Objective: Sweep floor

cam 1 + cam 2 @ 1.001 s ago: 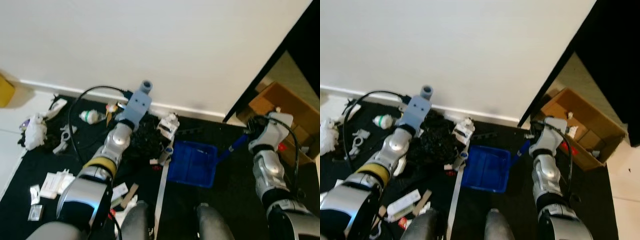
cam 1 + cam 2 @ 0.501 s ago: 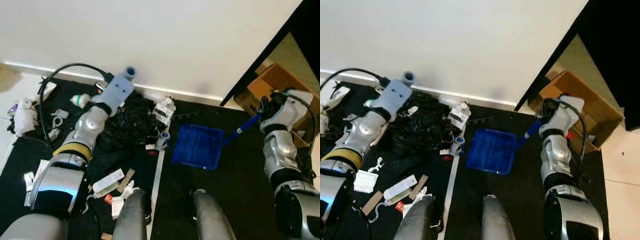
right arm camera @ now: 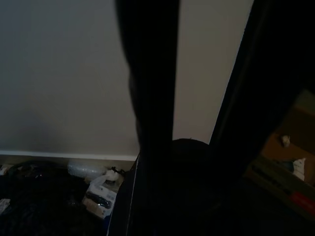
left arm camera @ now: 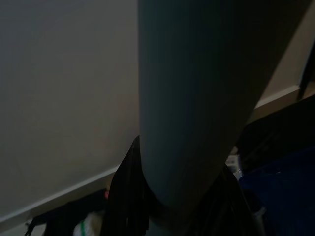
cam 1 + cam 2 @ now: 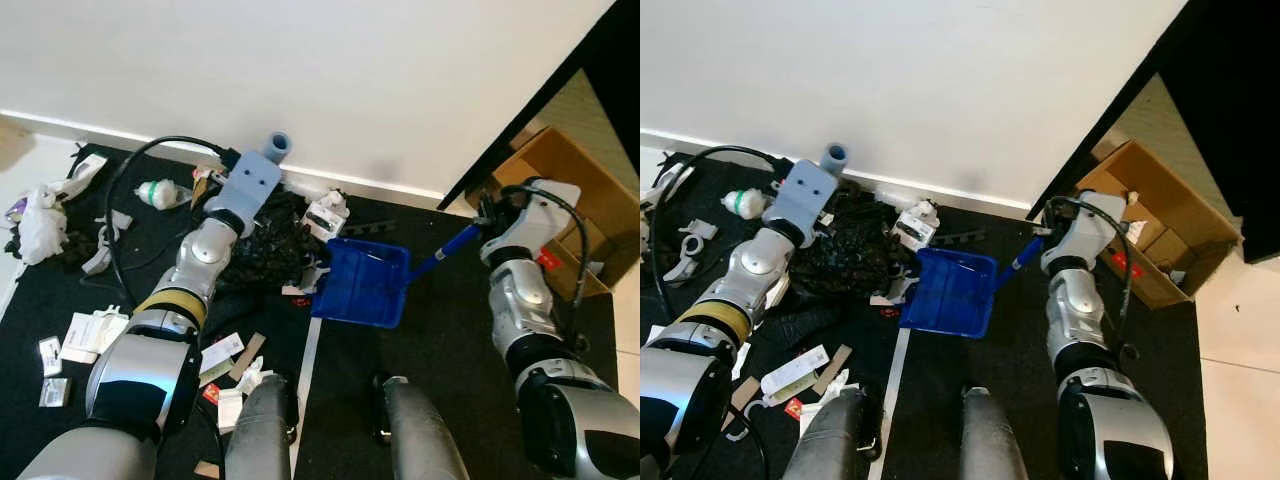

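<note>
The blue dustpan sits on the black floor mat, near the mat's far edge by the white wall, its open mouth against a heap of black crumpled rubbish. Its blue handle runs from the pan up and to the robot's right, ending at the right end effector, which sits at the handle's far end. Its fingers are hidden behind the wrist housing, so whether they are clamped on the handle cannot be told; the right wrist view is mostly dark, with black shafts against the wall, the rubbish heap, a white packet and the cardboard box to make out.

The left end effector is at the heap's far side, below a pale blue grey tube that points toward the wall. In the left wrist view that grey tube stands between the black fingers, so the fingers appear closed around it, though the picture is dim.

The dustpan's long axis, pan to handle, runs slantwise across the mat, the mouth toward the robot's left and the handle toward the cardboard box off the mat's right corner. Scattered white packets, a small green and white bottle and a crumpled white bag lie along the mat's left side. The bottom edge cuts off the robot's legs.
</note>
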You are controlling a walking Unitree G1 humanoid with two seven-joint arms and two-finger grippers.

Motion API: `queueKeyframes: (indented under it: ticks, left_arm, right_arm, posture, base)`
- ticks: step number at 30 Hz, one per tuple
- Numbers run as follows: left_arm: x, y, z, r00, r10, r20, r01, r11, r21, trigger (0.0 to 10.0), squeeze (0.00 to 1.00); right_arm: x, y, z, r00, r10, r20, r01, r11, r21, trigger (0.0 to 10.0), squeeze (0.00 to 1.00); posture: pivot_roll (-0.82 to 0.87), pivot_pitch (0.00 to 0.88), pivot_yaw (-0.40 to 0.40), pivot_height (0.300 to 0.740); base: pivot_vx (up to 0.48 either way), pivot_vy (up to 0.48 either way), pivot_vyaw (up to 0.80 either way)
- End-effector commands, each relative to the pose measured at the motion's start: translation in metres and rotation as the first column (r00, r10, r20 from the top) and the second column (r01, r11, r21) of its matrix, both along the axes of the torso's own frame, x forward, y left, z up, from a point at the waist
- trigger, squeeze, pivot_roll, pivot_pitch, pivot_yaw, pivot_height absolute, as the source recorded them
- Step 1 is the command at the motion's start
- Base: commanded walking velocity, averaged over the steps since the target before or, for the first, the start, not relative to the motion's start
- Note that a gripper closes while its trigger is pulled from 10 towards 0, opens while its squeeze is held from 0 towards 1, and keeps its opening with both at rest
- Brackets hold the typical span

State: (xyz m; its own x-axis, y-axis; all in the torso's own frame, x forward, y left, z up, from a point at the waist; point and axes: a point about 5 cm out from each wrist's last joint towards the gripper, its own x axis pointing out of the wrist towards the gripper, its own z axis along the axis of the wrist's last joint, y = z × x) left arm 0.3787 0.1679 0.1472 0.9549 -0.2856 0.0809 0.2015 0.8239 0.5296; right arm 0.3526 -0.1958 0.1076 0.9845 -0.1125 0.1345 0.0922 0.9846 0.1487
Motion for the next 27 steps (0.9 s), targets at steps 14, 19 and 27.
queueKeyframes:
  ticks: [14,19,27]
  left_arm:
    - [-0.017,-0.117,0.001,0.884,-0.467,-0.001,0.457,0.866,-0.202,10.0,0.00]
    - [-0.026,-0.139,0.005,0.832,-0.554,0.027,0.542,0.803,-0.246,10.0,0.00]
    - [-0.022,-0.147,0.031,0.852,-0.502,0.149,0.521,0.780,-0.346,10.0,0.00]
  right_arm:
    - [-0.009,0.005,-0.020,0.998,-0.004,-0.068,0.005,1.000,0.013,10.0,0.00]
    - [-0.010,0.003,-0.020,0.998,-0.009,-0.069,0.010,1.000,0.008,10.0,0.00]
    - [-0.011,0.005,-0.022,0.997,-0.013,-0.074,0.014,1.000,0.016,10.0,0.00]
  posture:
    - [-0.01,0.334,-0.055,0.740]
    - [-0.01,0.330,-0.051,0.740]
    - [0.00,0.322,-0.050,0.740]
  base:
    - [0.000,0.000,0.00]
    - [0.000,0.000,0.00]
    - [0.000,0.000,0.00]
